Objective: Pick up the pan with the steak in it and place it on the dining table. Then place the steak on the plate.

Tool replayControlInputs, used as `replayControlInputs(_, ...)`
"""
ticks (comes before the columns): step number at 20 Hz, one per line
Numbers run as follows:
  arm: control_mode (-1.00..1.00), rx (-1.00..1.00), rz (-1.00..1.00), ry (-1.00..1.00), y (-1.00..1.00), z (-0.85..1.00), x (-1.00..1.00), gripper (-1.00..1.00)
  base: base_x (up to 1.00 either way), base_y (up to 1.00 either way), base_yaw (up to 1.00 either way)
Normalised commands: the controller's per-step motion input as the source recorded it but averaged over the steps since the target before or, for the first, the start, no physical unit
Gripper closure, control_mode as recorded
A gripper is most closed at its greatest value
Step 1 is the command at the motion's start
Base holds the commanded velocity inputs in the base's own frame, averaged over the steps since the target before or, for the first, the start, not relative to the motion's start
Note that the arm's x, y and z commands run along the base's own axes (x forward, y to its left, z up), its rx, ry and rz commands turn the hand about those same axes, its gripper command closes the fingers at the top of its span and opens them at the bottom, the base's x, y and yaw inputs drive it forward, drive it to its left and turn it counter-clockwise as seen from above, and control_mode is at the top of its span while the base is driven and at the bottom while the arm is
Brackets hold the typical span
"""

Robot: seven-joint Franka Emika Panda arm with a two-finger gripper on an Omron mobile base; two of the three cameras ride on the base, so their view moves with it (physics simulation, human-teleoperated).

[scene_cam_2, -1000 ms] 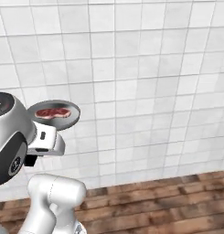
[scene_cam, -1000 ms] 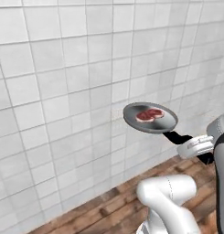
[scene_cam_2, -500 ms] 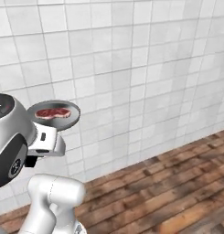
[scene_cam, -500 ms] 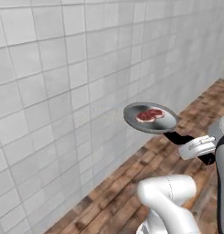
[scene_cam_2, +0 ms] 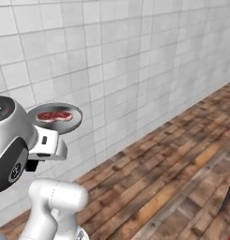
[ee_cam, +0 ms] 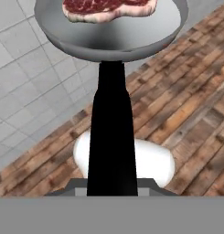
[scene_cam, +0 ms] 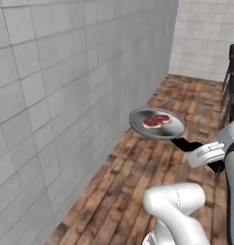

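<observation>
A: What edges are near?
B: A tiled wall [scene_cam: 66, 95] at 9 o'clock; wood floor [scene_cam_2: 182, 159] lies open toward 3.
A: And the pan [scene_cam: 156, 124]?
B: At 12 o'clock from the claw [scene_cam: 207, 154], level in the air, steak [ee_cam: 109, 8] inside. The claw is clamped on its handle [ee_cam: 111, 137].

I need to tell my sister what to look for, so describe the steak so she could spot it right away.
Find the white robot arm by the tiled wall; its gripper holds a grey pan by the black handle, above the wood floor. The steak lies in that pan: a flat red slab with white marbling.
</observation>
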Motion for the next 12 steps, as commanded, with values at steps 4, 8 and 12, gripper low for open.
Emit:
replayControlInputs(4, 1.0, 0.0, 0.0, 0.0, 0.0, 0.0, 0.0, 1.0, 0.0, 0.0, -0.5)
replayControlInputs(8, 1.0, 0.0, 0.0, 0.0, 0.0, 0.0, 0.0, 1.0, 0.0, 0.0, -0.5)
replayControlInputs(12, 1.0, 0.0, 0.0, 0.0, 0.0, 0.0, 0.0, 1.0, 0.0, 0.0, -0.5)
